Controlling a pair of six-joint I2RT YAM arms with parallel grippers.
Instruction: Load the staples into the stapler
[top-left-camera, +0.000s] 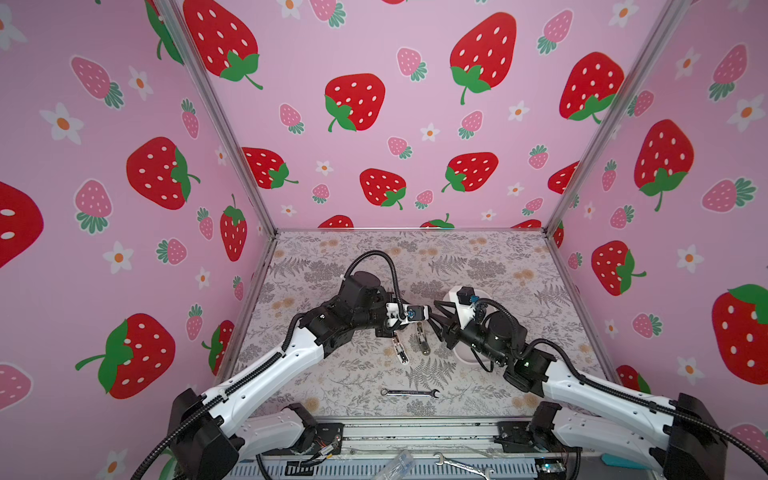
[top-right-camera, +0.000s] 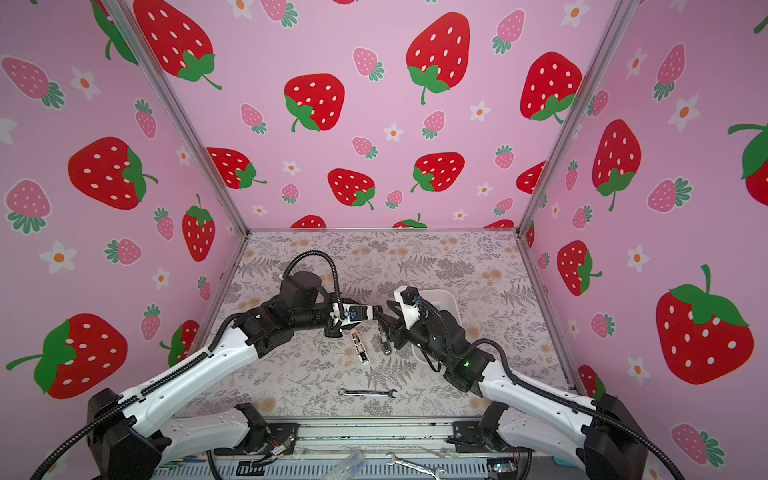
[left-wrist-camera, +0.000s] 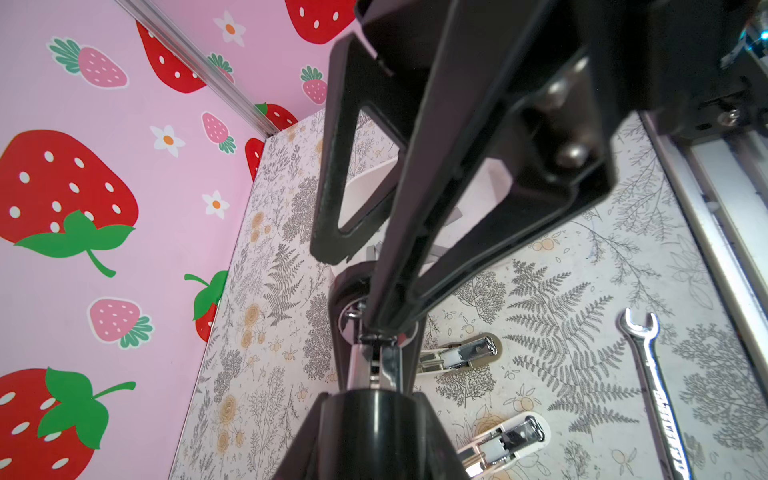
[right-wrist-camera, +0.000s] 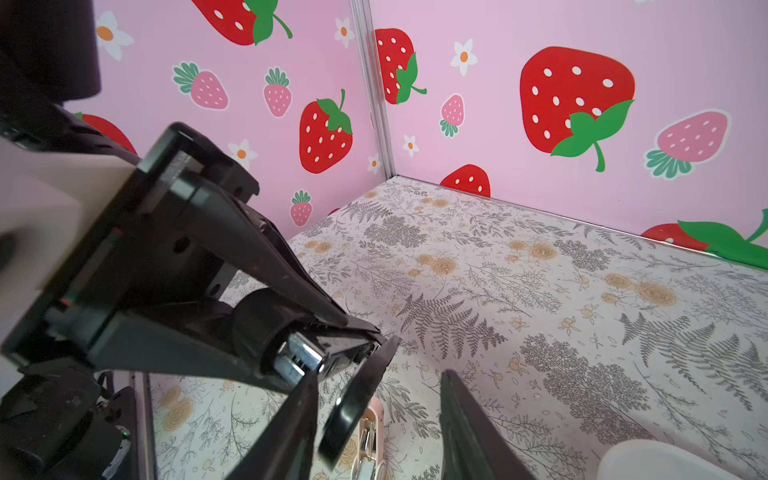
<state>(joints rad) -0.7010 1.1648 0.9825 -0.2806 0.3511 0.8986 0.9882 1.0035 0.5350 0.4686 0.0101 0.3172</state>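
Note:
My left gripper (top-left-camera: 427, 316) (left-wrist-camera: 376, 399) is shut on a black stapler (right-wrist-camera: 266, 328), held in the air over the middle of the table. The stapler's metal magazine (left-wrist-camera: 376, 368) (right-wrist-camera: 305, 357) is bared, and its black lid (right-wrist-camera: 357, 403) hangs swung away. My right gripper (top-left-camera: 435, 314) (right-wrist-camera: 378, 374) faces it, open. The lid lies between its fingers, and one finger (right-wrist-camera: 291, 428) is close to the magazine's end. Grey staples (left-wrist-camera: 452, 216) lie in a white tray (top-right-camera: 441, 296); I see nothing held in the right gripper.
Two small open staplers (top-left-camera: 401, 352) (top-left-camera: 423, 340) lie on the floral table just in front of the grippers. A silver wrench (top-left-camera: 409, 392) lies nearer the front edge. Pink strawberry walls close in three sides. The right arm hides most of the white tray.

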